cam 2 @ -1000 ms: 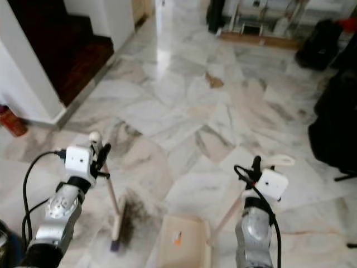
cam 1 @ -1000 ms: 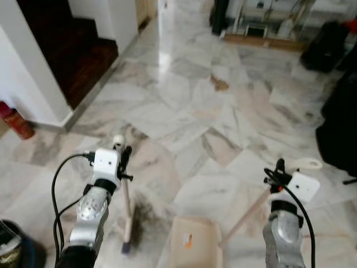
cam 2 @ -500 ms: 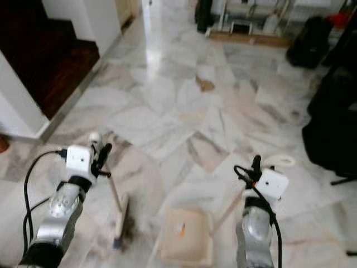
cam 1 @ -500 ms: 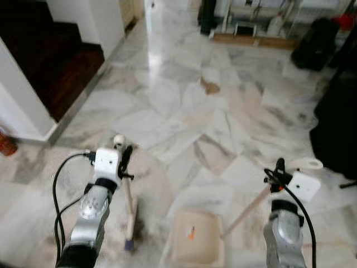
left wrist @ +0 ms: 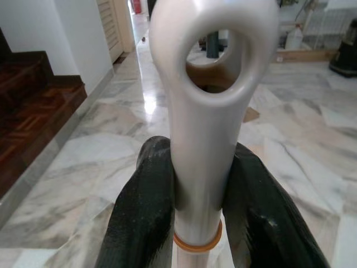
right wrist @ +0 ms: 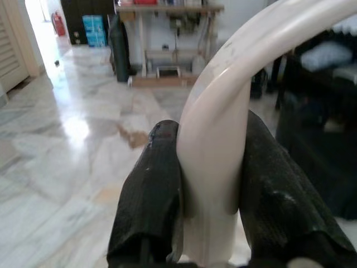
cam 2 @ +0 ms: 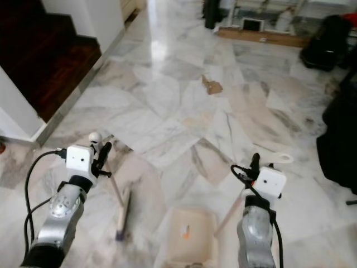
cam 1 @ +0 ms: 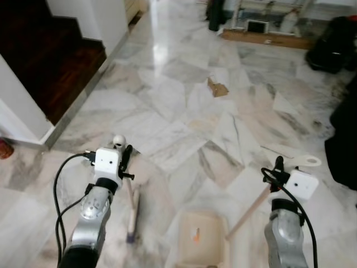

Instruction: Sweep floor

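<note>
Since a second ago the camera has travelled forward over the floor: the brown scrap of debris point(cam 1: 217, 88) sits nearer and the dark smudge by the brush head is gone from sight, while both arms hold as before. Left gripper point(left wrist: 199, 215) is clamped on the pale plastic broom handle point(left wrist: 206, 139), black fingers point(left wrist: 142, 223) pressed to either side below its looped end. That handle's long axis slopes down and forward to the flat brush head point(cam 1: 133, 215), resting on the glossy grey-veined marble floor point(cam 1: 184, 111). Right gripper point(right wrist: 209, 184) grips the cream handle point(right wrist: 215, 139) of the beige rectangular dustpan point(cam 1: 202, 243), which lies flat between the arms (its mouth facing left toward the broom). Open marble stretches ahead; a white wall and dark wooden stairs point(cam 1: 56, 61) border the left, black bags point(cam 1: 334, 39) the right.
</note>
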### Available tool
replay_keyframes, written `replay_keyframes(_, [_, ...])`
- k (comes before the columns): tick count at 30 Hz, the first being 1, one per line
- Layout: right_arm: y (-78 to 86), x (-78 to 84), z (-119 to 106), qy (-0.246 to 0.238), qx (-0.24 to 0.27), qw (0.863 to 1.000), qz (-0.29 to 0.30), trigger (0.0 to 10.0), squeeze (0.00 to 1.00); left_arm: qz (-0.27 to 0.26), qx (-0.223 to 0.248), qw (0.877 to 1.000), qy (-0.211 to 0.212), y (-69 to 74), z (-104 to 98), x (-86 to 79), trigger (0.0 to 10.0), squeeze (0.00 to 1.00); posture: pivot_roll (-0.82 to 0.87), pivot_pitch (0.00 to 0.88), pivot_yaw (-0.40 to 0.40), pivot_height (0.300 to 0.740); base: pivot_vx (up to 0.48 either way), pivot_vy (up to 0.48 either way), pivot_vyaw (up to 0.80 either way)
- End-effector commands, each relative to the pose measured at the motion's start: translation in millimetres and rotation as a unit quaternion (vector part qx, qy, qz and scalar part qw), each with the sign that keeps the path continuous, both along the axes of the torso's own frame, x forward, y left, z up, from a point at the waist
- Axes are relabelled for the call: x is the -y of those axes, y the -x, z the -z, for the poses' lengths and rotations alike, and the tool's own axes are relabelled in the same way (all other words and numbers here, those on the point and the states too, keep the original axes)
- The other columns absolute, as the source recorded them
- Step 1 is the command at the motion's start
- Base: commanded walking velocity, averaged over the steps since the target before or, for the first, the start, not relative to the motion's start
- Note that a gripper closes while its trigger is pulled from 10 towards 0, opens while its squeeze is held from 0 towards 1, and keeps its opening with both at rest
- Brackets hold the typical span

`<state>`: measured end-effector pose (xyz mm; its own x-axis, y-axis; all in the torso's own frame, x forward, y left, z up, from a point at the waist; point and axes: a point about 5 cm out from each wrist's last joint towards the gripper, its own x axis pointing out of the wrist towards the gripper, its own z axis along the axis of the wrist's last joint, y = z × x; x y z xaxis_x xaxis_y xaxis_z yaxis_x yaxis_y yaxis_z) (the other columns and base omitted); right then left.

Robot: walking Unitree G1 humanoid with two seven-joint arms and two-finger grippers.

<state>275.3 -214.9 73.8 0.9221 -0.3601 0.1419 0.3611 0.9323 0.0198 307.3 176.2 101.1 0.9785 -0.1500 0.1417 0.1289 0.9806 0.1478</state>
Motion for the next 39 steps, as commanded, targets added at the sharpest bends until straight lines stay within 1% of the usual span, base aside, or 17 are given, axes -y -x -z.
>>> replay_keyframes(1, [-2.2,-2.7,-6.2,0.000,0.015,1.000,0.003,10.0,0.00,-0.006,0.003,1.000,-0.006,0.4,-2.0,-5.6,10.0,0.00,0.13,0.156,-0.051,0.740,0.480,0.000,0.00])
replay_keyframes(11, [-2.3,-3.6,-6.9,0.006,0.013,1.000,0.000,10.0,0.00,-0.006,0.004,1.000,-0.007,-1.1,-3.2,-4.2,10.0,0.00,0.14,0.158,-0.051,0.740,0.480,0.000,0.00])
replay_keyframes(16, [-2.1,-5.3,-6.4,-0.004,0.016,1.000,0.002,10.0,0.00,-0.005,-0.001,1.000,-0.013,-1.2,-2.2,-5.7,10.0,0.00,0.14,0.160,-0.048,0.740,0.480,0.000,0.00])
replay_keyframes(19, [-2.7,-6.4,-7.0,-0.007,0.016,1.000,-0.002,10.0,0.00,-0.005,0.002,1.000,-0.009,-2.2,-3.3,-4.8,10.0,0.00,0.14,0.161,-0.049,0.740,0.480,0.000,0.00])
replay_keyframes(25, [-2.3,-5.2,-7.4,-0.008,0.016,1.000,0.000,10.0,0.00,-0.002,0.003,1.000,-0.008,-1.7,-3.2,-2.5,10.0,0.00,0.13,0.166,-0.047,0.740,0.480,0.000,-0.67])
replay_keyframes(39, [-3.9,-7.4,-9.7,-0.004,0.019,1.000,-0.009,10.0,0.00,-0.004,0.003,1.000,-0.005,-2.1,-3.1,-2.4,10.0,0.00,0.13,0.161,-0.052,0.740,0.480,0.000,0.00])
